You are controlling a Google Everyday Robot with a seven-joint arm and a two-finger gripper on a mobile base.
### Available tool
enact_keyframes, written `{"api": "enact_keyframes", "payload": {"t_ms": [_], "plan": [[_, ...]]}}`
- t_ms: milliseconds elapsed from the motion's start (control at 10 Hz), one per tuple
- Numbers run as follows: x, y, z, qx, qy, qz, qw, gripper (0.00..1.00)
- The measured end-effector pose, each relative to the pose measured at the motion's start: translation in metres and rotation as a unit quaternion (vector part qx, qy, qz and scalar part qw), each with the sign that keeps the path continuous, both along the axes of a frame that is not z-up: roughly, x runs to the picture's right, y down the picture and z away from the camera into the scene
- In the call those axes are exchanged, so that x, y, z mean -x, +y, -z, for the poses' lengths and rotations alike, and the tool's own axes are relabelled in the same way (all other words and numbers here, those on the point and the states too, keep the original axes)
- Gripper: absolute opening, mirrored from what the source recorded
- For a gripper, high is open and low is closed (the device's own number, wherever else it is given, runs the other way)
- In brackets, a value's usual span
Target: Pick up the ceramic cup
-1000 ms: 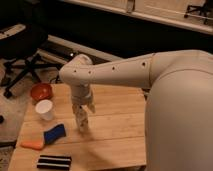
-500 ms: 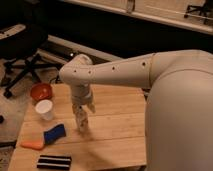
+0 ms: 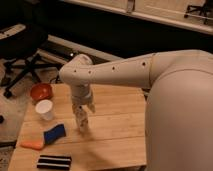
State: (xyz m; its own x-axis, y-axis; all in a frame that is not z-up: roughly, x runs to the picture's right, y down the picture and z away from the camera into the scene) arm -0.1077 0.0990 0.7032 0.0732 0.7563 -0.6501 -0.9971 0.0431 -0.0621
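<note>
The ceramic cup is small, plain white and tapered, standing on the left side of the wooden table, just in front of the orange bowl. My gripper hangs from the white arm over the middle of the table, to the right of the cup and apart from it. It is right above a small white bottle that stands upright below it.
A blue object and an orange one lie front left. A black-and-white striped item lies near the front edge. A black office chair stands left of the table. My large white arm fills the right.
</note>
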Motion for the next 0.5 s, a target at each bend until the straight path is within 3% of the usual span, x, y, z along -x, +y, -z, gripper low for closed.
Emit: {"api": "enact_keyframes", "payload": {"t_ms": [500], "plan": [[0.0042, -0.0037, 0.0026, -0.002, -0.008, -0.003, 1.0000, 0.65]]}}
